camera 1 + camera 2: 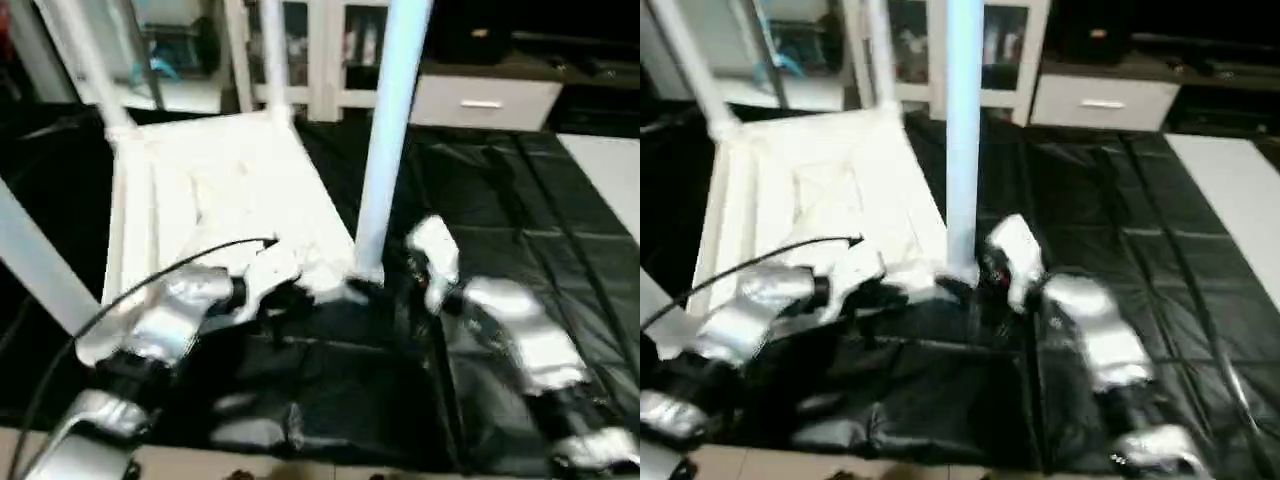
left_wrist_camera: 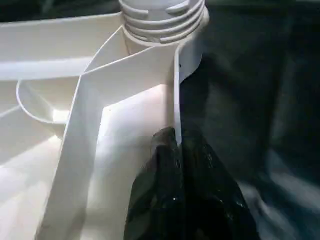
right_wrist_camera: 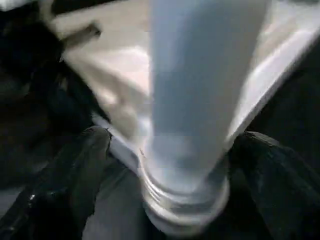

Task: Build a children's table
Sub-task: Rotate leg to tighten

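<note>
Standing upright between the spread fingers of the right pincer [image 3: 165,165], a white tapered tube leg [image 1: 385,150] runs off-frame above. Left pincer [image 2: 175,165], closed, seemingly pinches the white ribbed plastic tabletop's [image 1: 220,190] rim. No legible writing.

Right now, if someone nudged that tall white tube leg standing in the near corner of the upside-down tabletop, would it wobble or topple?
Probably not topple: the tall white tube leg sits with its threaded base in the white plastic tabletop's corner socket. It may flex, being long and slender. It looks hollow, so likely light.
</note>
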### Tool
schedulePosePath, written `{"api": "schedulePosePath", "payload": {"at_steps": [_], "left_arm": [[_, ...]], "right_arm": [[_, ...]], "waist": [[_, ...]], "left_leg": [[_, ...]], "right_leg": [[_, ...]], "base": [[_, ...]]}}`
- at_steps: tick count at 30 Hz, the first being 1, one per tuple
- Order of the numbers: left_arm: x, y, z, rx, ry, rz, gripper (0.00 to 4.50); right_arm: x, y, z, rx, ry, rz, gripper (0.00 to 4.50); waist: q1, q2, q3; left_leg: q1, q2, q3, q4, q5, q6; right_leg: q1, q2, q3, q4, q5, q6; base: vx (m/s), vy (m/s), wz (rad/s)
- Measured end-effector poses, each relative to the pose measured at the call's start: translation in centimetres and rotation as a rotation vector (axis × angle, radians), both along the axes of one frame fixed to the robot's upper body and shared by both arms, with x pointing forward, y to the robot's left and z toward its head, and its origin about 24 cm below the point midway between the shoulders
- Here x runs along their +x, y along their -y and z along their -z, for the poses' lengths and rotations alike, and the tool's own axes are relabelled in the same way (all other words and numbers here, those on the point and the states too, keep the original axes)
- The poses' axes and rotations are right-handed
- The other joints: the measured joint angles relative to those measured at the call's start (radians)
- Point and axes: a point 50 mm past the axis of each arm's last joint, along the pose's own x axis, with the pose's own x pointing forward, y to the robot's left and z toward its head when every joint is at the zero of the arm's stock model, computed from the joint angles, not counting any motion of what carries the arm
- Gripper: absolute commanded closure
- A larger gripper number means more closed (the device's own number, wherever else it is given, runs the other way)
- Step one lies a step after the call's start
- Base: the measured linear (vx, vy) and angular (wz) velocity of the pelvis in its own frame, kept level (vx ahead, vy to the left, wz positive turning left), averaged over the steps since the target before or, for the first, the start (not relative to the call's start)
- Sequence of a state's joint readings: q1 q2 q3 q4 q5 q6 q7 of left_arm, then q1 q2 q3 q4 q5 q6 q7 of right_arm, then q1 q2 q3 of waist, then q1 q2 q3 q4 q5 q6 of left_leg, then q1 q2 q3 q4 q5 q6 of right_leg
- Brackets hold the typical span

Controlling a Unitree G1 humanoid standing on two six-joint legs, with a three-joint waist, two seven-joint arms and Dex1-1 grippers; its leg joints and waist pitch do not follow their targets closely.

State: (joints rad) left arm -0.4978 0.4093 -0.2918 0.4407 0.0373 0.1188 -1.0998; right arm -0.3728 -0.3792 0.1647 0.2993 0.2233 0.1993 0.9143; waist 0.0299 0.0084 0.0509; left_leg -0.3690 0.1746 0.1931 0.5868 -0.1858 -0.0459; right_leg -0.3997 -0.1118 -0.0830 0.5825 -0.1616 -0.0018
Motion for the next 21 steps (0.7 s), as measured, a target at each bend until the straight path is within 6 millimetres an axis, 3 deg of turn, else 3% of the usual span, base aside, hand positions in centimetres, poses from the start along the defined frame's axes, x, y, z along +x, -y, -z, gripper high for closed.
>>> {"api": "schedulePosePath", "payload": {"at_steps": [7, 12, 21], "left_arm": [[-1.1, -0.7, -0.5, -0.016, -0.055, 0.070, 4.50], [-1.4, -0.6, -0.4, -0.012, -0.071, 0.082, 4.50], [-1.6, -0.6, -0.4, -0.007, -0.084, 0.079, 4.50]], "right_arm": [[-0.6, 0.7, 0.1, -0.056, -0.039, -0.102, 0.23], [-0.6, 0.3, 0.4, -0.064, -0.049, -0.131, 0.23], [-0.6, 0.0, 0.6, -0.049, -0.069, -0.161, 1.02]], "waist": [[0.017, -0.001, 0.000], [0.017, -0.002, 0.001], [0.009, -0.005, 0.001]], "left_leg": [[-0.004, 0.001, 0.006, 0.000, -0.001, 0.009], [-0.004, 0.001, 0.007, 0.004, -0.003, 0.007], [-0.004, 0.000, 0.008, 0.008, -0.004, 0.004]], "right_leg": [[-0.009, 0.003, 0.013, 0.013, -0.016, 0.002], [-0.008, 0.003, 0.016, 0.014, -0.016, 0.002], [-0.007, 0.003, 0.019, 0.014, -0.014, -0.001]], "base": [[0.048, -0.009, 0.01], [0.000, 0.000, 0.00], [0.000, 0.000, 0.00]]}}
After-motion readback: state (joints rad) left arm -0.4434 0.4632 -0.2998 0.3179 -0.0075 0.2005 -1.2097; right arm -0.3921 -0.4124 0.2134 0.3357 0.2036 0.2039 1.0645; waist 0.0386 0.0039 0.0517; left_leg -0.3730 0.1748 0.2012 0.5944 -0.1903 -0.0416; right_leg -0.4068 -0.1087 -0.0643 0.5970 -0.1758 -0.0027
